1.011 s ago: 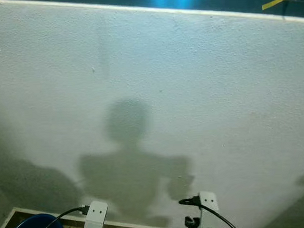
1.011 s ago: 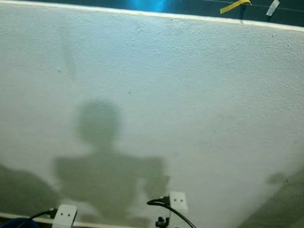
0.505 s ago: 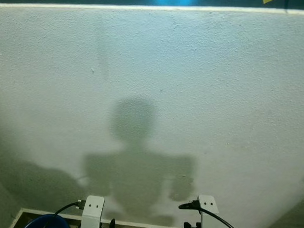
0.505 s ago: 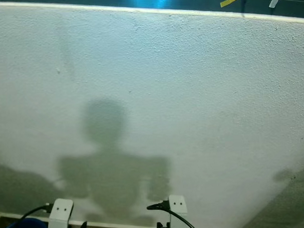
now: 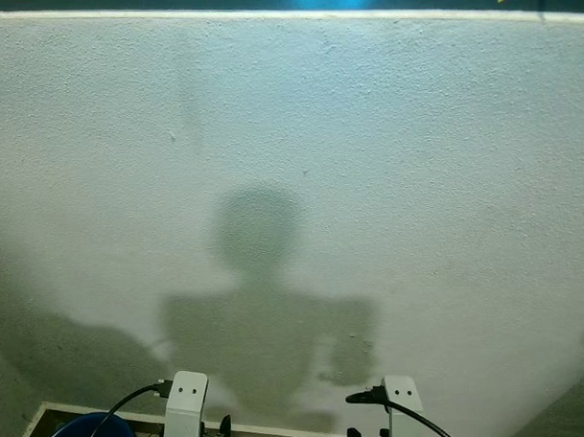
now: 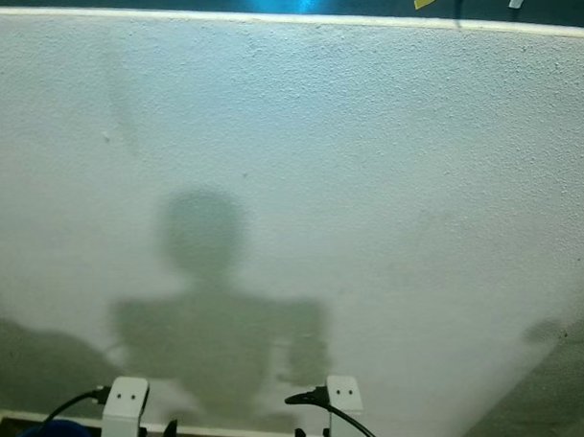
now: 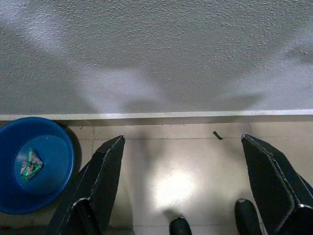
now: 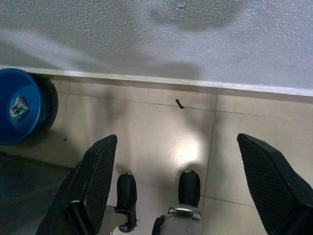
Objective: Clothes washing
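A rough white plaster wall (image 5: pixel 386 177) rises close ahead, shadows cast across it. At its foot, a pale skirting strip (image 8: pixel 146 80) meets a beige tiled floor (image 8: pixel 156 132) bearing a bright glare patch.

The tiled floor (image 8: pixel 161 132) by the wall holds a blue bowl (image 7: pixel 34 164) with a small green scrap (image 7: pixel 30 163) inside, and a tiny dark bit (image 8: pixel 179 104) lies apart.
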{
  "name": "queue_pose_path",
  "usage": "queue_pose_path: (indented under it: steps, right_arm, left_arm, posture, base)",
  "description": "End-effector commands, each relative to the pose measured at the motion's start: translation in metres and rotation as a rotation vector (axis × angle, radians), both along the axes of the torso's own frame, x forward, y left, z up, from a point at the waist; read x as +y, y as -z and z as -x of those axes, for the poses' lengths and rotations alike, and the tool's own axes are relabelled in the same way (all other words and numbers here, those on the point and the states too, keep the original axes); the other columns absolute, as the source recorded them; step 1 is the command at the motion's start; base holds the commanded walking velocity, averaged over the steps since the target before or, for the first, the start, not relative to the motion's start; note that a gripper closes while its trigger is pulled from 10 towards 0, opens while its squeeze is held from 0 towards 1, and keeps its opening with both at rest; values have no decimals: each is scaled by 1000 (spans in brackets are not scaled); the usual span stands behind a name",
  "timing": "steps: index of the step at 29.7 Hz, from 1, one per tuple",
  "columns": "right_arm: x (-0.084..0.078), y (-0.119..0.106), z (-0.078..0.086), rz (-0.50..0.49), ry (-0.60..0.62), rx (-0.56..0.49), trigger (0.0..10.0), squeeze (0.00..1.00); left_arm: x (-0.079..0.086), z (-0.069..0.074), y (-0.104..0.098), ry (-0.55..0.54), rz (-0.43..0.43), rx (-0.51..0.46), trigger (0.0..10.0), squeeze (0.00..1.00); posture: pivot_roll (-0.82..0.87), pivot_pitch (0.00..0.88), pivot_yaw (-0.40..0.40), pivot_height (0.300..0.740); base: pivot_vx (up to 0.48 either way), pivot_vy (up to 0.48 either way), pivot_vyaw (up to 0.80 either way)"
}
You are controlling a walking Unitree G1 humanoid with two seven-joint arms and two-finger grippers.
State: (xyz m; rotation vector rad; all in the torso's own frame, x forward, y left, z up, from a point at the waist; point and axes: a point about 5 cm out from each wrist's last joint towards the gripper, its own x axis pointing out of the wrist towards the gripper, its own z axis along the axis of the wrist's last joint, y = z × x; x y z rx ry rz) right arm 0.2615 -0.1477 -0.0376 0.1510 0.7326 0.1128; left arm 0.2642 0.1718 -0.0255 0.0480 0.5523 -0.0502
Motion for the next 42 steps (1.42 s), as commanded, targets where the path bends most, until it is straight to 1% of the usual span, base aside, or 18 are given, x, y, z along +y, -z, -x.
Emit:
queue_pose_path:
  steps: [1,4,5,6,7,18,25,26,27,42]
  right_arm:
    - [-4,4,6,3,9,18,10000,1000]
    - [-4,3,5,5,7,9,10000,1000]
    - [-4,3,4,5,11,0,1882,1000]
    - [-4,3,4,5,11,0,1882,1000]
    - [-6,2,3,2,21,-5,0,0]
    - [-10,1,2,18,33,-14,0,0]
    - [-11,0,2,32,24,-13,0,0]
    - [-10,1,2,38,10,-10,4902,1000]
    - [-9,1,2,42,-7,-9,10000,1000]
    - [-8,1,2,43,-12,-1,10000,1000]
  left_arm:
    - [-2,7,7,4,5,36,10000,1000]
    - [-3,7,7,3,6,39,10000,1000]
    - [-3,7,7,-4,16,38,4000,1000]
    - [-3,7,7,-4,16,38,4000,1000]
    - [-3,7,7,-7,27,40,0,0]
    - [-6,5,6,-13,50,37,0,0]
    - [-6,5,6,-13,46,38,0,0]
    - [-6,5,6,-15,32,38,0,0]
    - [-7,5,6,-10,32,34,10000,1000]
    - [-9,3,5,26,23,34,10000,1000]
  posture:
    - [-56,31,51,740]
    - [-56,31,51,740]
    - [-56,31,51,740]
    - [-56,31,51,740]
    - [-54,17,45,740]
    - [-59,1,37,740]
    - [-62,0,36,740]
    - [-62,0,37,740]
    - [-63,0,36,740]
    - [-57,0,35,740]
  base:
    - [0,0,0]
    - [0,0,0]
    - [0,0,0]
    - [0,0,0]
    - [0,0,0]
    - [0,0,0]
    - [0,0,0]
    - [0,0,0]
    - [0,0,0]
    - [0,0,0]
